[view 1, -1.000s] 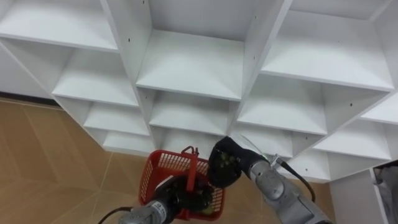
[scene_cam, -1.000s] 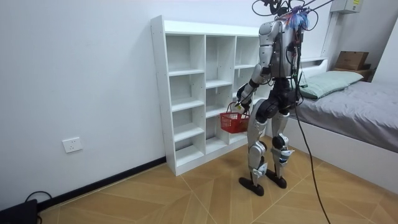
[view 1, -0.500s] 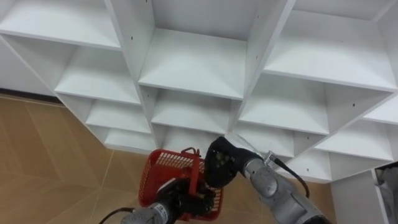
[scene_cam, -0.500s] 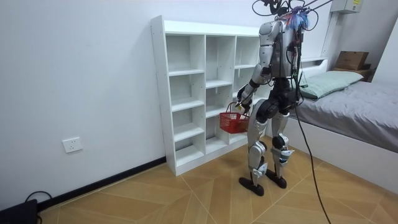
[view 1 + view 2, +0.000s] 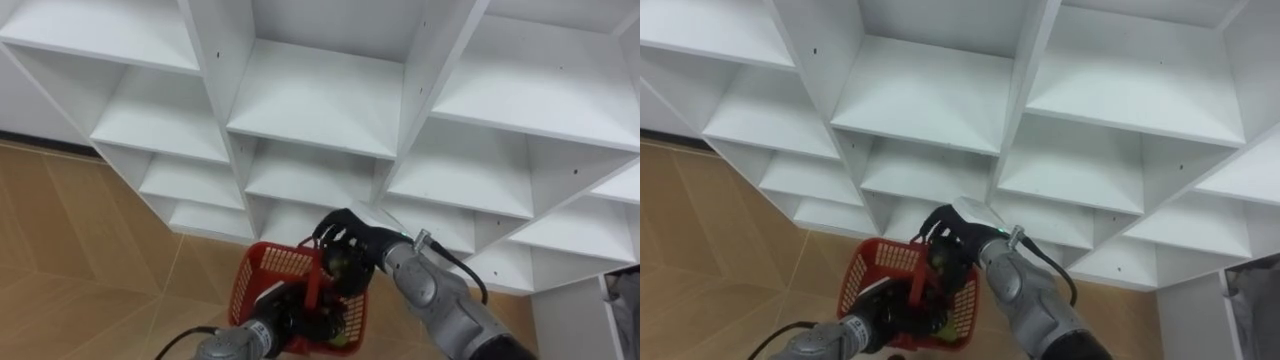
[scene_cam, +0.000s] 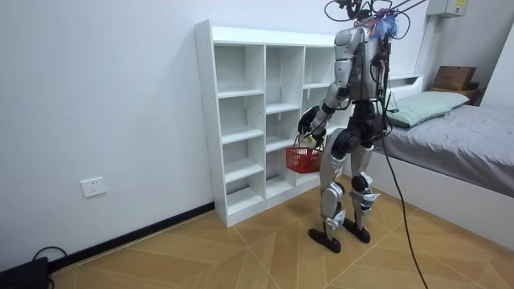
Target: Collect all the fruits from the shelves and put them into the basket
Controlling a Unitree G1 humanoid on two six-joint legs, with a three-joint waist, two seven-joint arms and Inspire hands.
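White closet (image 5: 315, 100) shelves stand bare in front of the robot. The red basket (image 5: 262, 272) hangs below them, its handle clenched in the left hand (image 5: 283, 320). The right hand (image 5: 352, 243) sits directly above the basket's open top, fingers curled round a greenish fruit (image 5: 338, 267). Critical relation: the fruit lies straight over the basket interior, just right of the upright handle. Release should need only a vertical drop.

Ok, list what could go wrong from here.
The green fruit in the right robot hand is close to the upright handle of the red basket. Released there, it might glance off and fall to the floor. The basket hangs from the left robot hand alone, so a push could tip it.
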